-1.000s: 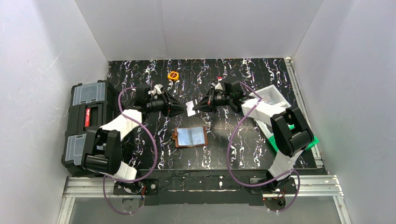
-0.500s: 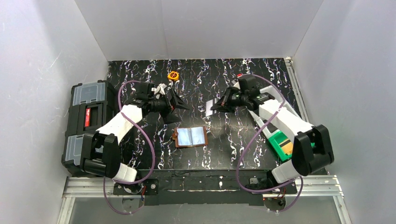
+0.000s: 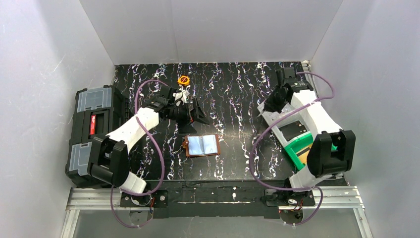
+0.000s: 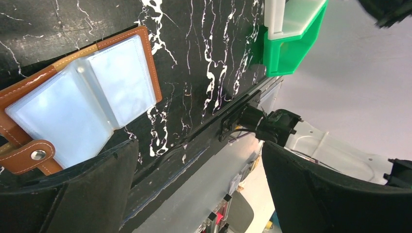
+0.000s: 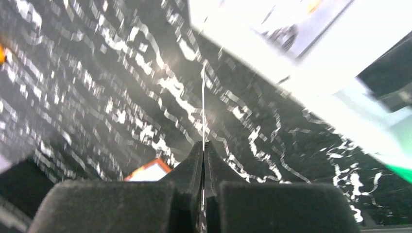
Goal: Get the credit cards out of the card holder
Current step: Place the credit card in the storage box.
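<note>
Black, white-veined table [image 3: 233,89], white walls. We note the card holder [image 3: 202,145] lying open and flat, brown leather with pale clear pockets up, just nearside of the wide-open left gripper [image 3: 196,121]. The right gripper [image 5: 204,143] pinches a credit card [image 5: 203,102], seen edge-on, near the green bin [image 3: 296,148].

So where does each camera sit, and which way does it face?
Top: above and behind, looking down on the table; left arm and right arm show.
Left wrist: on the left arm, facing the open left tool, the card holder, the green bin.
Right wrist: on the right arm, looking along the shut right tool, which pinches a card edge-on.
Shared: top and left wrist both show card holder and bin.
</note>
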`<action>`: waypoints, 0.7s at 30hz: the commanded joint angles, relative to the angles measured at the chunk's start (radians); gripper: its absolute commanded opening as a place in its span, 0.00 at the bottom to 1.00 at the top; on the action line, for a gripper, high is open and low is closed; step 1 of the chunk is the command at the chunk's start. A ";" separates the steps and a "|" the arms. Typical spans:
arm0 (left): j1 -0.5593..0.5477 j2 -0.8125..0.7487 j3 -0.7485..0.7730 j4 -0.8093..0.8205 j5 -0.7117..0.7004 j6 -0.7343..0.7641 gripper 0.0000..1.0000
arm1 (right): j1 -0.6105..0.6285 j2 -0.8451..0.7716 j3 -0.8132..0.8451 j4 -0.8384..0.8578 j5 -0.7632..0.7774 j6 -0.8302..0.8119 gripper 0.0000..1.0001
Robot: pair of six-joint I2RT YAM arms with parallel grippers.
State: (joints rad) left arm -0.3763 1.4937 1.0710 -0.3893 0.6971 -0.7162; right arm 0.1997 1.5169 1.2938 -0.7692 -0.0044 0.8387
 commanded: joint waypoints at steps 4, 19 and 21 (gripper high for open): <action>-0.003 -0.012 0.041 -0.097 -0.008 0.065 0.98 | -0.103 0.175 0.235 -0.186 0.293 -0.029 0.01; -0.003 -0.066 0.044 -0.172 -0.024 0.098 0.98 | -0.148 0.429 0.482 -0.259 0.377 -0.066 0.26; -0.003 -0.072 0.039 -0.175 -0.029 0.098 0.98 | -0.148 0.434 0.500 -0.269 0.368 -0.070 0.41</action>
State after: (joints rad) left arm -0.3763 1.4826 1.0798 -0.5171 0.6788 -0.6395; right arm 0.0582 1.9484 1.7149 -0.9924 0.3344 0.7818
